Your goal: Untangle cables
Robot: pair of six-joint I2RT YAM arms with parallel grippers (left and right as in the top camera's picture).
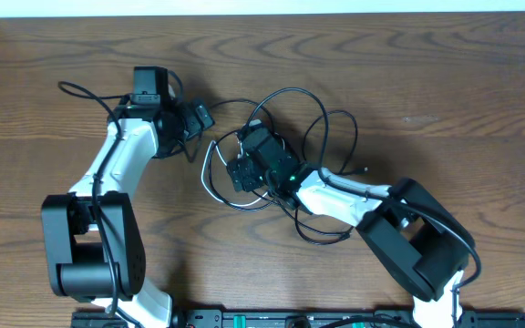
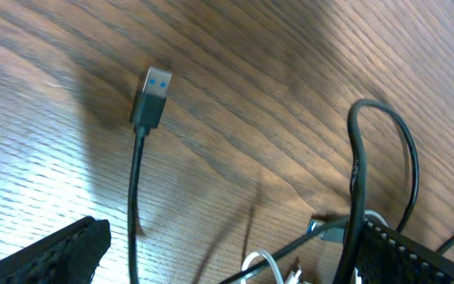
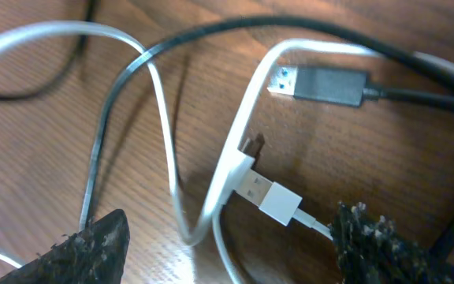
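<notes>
showing only at the right wrist: the white cord's usb plug.

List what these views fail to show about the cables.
- Overhead: the right gripper covers the middle of the cables; the crossings beneath it are hidden.
- Left wrist: the black cord runs off the bottom edge; its far end is unseen.
- Right wrist: the white cord leaves the left and bottom edges; its full path is cut off.
</notes>
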